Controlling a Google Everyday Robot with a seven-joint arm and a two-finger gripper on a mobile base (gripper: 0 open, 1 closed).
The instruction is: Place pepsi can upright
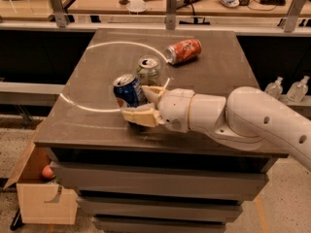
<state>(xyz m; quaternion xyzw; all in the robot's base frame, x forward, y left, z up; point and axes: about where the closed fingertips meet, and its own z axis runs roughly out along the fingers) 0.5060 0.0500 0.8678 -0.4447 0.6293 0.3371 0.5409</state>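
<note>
The pepsi can (127,91), dark blue with a silver top, stands nearly upright near the middle of the grey table (87,125), its top leaning a little to the left. My gripper (142,104) reaches in from the right and is opening around the can's lower right side. One cream finger (139,116) is in front of the can and the other (153,92) is behind it. The can's base is hidden by the front finger, so I cannot tell if it touches the table.
A white-and-green can (148,71) stands upright just behind the pepsi can. An orange-red can (183,51) lies on its side at the back. A white circle line (77,104) marks the tabletop. A cardboard box (43,198) sits on the floor left; bottles (274,87) stand right.
</note>
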